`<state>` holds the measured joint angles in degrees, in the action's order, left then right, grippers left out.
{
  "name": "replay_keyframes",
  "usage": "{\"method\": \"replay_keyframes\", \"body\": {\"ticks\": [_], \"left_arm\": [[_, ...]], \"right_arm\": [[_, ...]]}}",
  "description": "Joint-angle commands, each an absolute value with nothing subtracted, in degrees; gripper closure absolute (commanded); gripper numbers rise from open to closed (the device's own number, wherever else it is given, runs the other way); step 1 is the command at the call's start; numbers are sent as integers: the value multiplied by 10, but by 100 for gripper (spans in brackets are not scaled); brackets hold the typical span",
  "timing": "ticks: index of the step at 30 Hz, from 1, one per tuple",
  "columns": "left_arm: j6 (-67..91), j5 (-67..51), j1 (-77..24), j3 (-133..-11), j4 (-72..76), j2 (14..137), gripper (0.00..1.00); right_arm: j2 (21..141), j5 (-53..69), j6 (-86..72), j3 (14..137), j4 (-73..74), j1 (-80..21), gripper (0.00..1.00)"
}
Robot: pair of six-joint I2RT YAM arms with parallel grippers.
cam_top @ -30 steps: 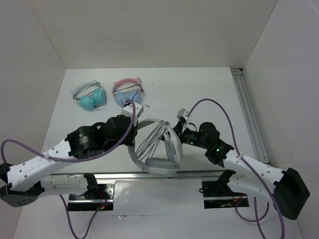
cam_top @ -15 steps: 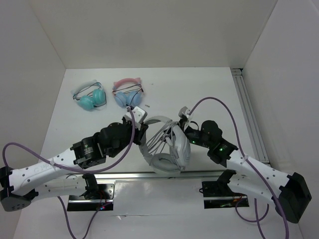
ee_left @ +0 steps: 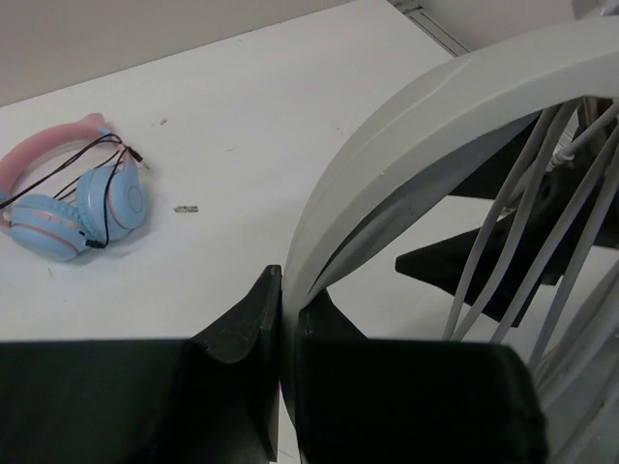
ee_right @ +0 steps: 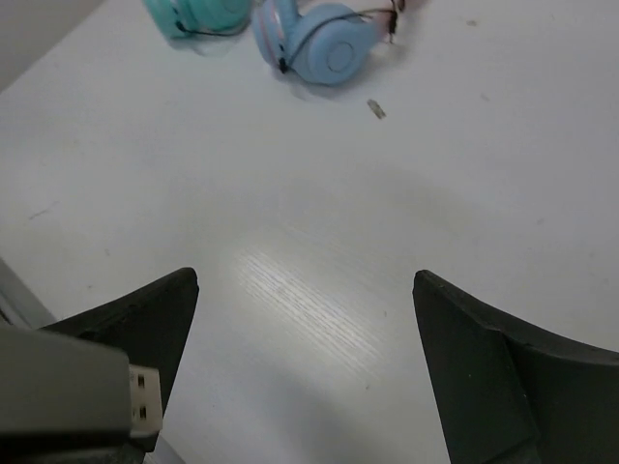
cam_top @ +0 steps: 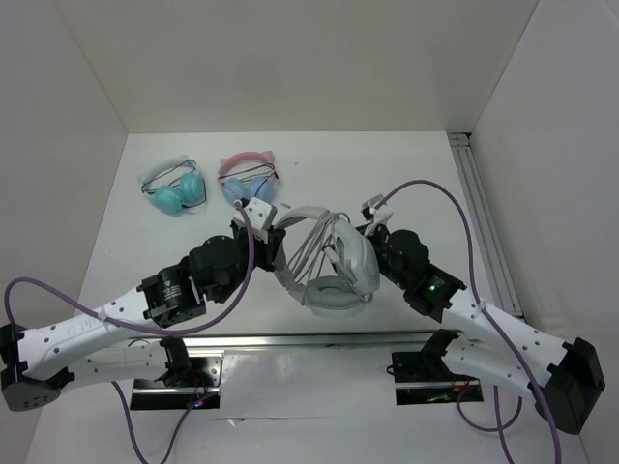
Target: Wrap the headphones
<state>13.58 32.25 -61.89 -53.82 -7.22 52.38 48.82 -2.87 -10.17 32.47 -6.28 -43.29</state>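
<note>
The large light-grey headphones (cam_top: pixel 334 290) are held up off the table in the middle, their thin grey cable (ee_left: pixel 522 222) running in several strands across the wide headband (ee_left: pixel 406 126). My left gripper (ee_left: pixel 288 309) is shut on the middle of the headband; from above the left gripper (cam_top: pixel 274 242) is at the headphones' left side. My right gripper (ee_right: pixel 305 290) stands wide open over bare table, with nothing between its fingers. The cable's plug (ee_right: pixel 143 396) shows beside its left finger. In the top view the right gripper (cam_top: pixel 363 242) is close against the headphones' right side.
A teal pair of headphones (cam_top: pixel 174 193) and a pink-banded blue pair (cam_top: pixel 247 184) lie at the back left of the table. A small scrap (ee_right: pixel 375 108) lies near the blue pair. A metal rail (cam_top: pixel 484 222) runs along the right edge.
My right gripper has opened wide, and the plug now lies outside its jaws. The headphones have swung right and a little farther back, still gripped by my left gripper.
</note>
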Motion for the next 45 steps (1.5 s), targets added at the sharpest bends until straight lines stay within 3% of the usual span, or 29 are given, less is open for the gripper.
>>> {"method": "replay_keyframes", "body": {"ticks": [1, 13, 24, 31, 45], "left_arm": [[206, 388, -613, -547, 30, 502, 100], [284, 483, -599, -539, 4, 507, 100], [297, 508, -599, -462, 57, 523, 100], [374, 526, -571, -473, 25, 600, 100], [451, 426, -490, -536, 58, 786, 100]], "right_arm": [[514, -132, -128, 352, -14, -439, 1], [482, -213, -185, 316, 22, -439, 1], [457, -544, -413, 370, 257, -439, 1], [408, -478, -401, 390, 272, -439, 1], [391, -394, -389, 403, 301, -439, 1]]}}
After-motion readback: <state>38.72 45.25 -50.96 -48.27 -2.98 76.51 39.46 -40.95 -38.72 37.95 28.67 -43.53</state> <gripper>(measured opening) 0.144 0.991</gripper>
